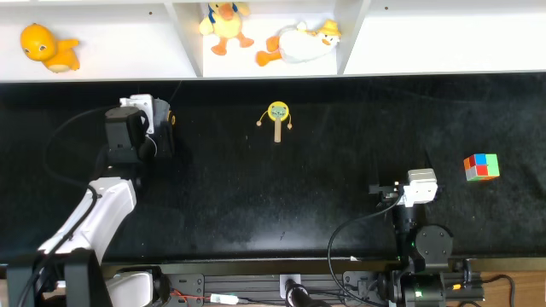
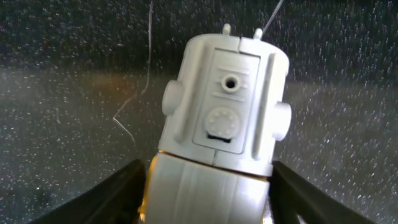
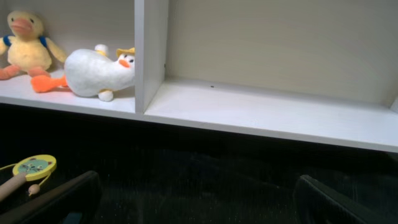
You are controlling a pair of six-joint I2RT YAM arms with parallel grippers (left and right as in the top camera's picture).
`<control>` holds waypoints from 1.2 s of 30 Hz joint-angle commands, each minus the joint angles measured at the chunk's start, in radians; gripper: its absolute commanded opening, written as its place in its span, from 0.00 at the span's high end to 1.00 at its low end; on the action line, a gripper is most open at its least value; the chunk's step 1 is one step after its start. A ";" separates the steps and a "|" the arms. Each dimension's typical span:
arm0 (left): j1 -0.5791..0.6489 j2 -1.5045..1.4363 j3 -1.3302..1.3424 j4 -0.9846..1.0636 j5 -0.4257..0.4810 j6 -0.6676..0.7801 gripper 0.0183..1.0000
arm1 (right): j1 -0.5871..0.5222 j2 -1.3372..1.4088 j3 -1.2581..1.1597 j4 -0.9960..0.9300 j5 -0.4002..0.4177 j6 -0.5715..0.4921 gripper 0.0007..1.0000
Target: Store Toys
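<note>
At the far left of the black table (image 1: 341, 196), a white toy robot (image 2: 224, 112) is held pinched between the fingers of the left gripper (image 2: 208, 196). The right gripper (image 3: 199, 202) is kept spread at the near right. A small rattle drum (image 1: 277, 114) is seen at the far middle and a coloured cube (image 1: 481, 166) at the right, while plush ducks (image 1: 226, 21) are kept on the shelf (image 1: 188, 51).
</note>
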 commanded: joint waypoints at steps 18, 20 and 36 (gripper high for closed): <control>-0.003 -0.204 0.020 -0.133 0.016 0.004 0.62 | -0.001 -0.007 -0.013 0.006 -0.007 0.008 0.00; -0.003 -0.257 0.020 -0.174 0.020 0.004 0.62 | -0.001 -0.007 -0.013 0.006 -0.007 0.008 0.00; -0.022 -0.172 0.305 -0.298 0.049 0.023 0.62 | -0.001 -0.007 -0.013 0.006 -0.007 0.008 0.00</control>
